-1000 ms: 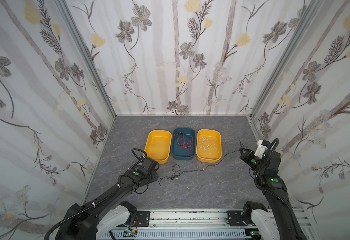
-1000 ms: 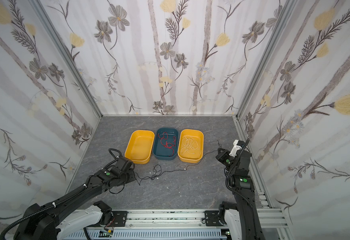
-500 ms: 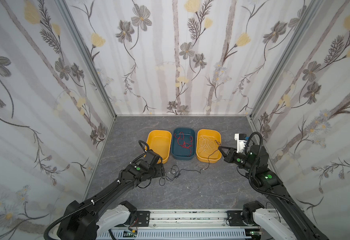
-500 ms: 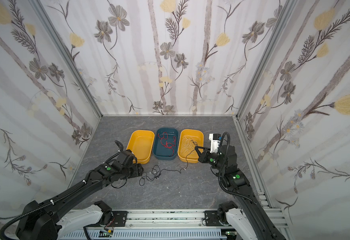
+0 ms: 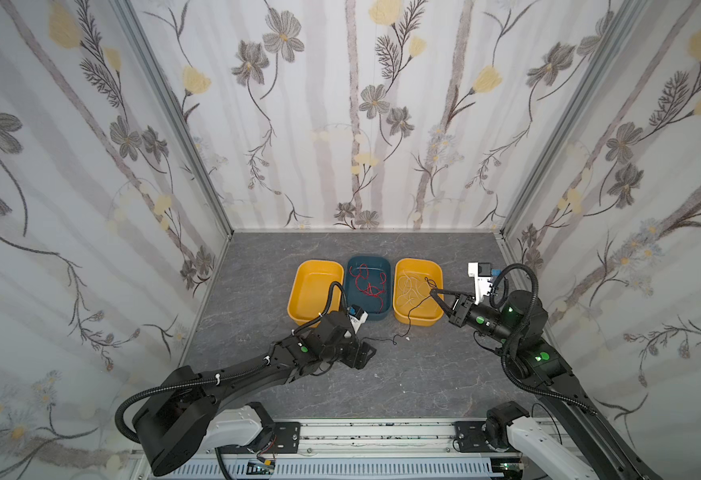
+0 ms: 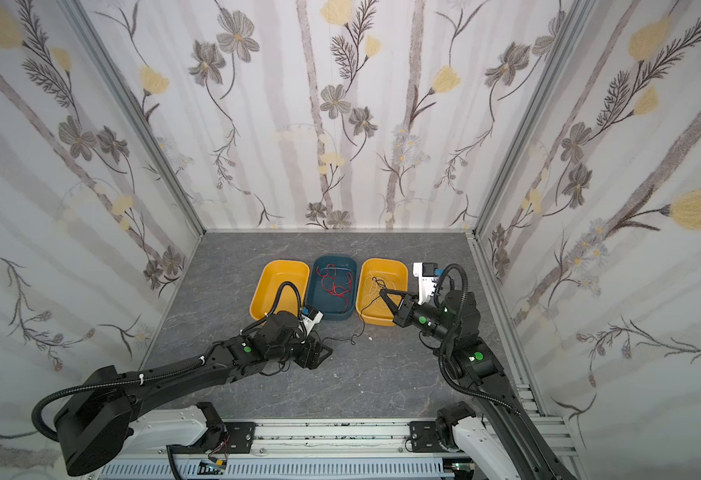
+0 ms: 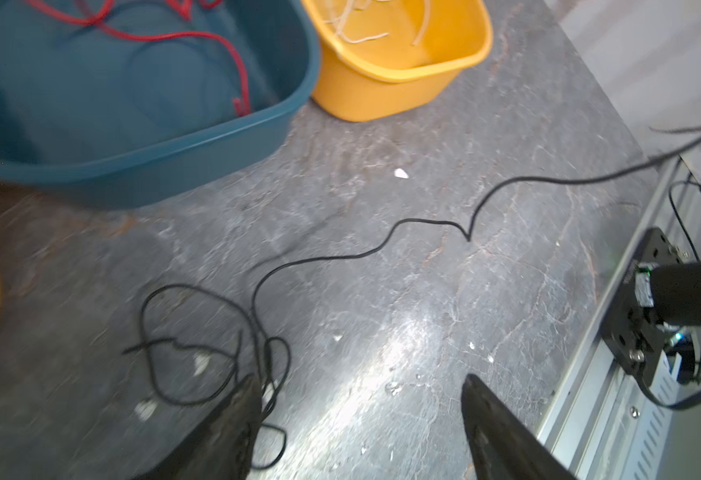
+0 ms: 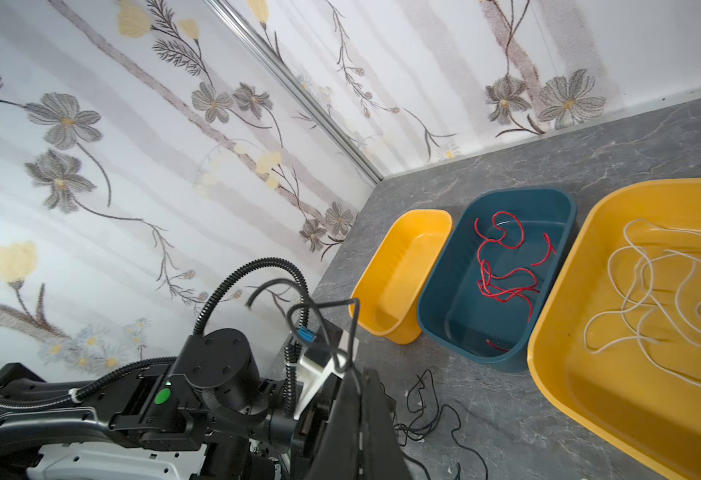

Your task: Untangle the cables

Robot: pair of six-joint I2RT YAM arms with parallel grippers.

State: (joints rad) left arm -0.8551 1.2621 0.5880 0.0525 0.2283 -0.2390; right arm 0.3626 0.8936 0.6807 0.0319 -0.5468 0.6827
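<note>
Below centre in a top view, the left gripper (image 5: 363,356) has just spread wide, releasing the black cable (image 7: 319,258), coiled on the floor (image 5: 423,374); right of centre, the right gripper (image 5: 432,293) stays pinched on its far end, free to draw it straight.

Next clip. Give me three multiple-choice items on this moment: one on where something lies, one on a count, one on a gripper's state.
1. The red cables lie in:
A. the left-hand yellow bin
B. the blue bin
C. the right-hand yellow bin

2. Bins on the table:
A. three
B. two
C. four

3. The left gripper has its fingers:
A. shut on a red cable
B. shut on nothing
C. open

Key:
1 B, the red loops show inside it.
2 A, two yellow bins flank the blue one.
3 C, the left wrist view shows them standing well apart.
</note>
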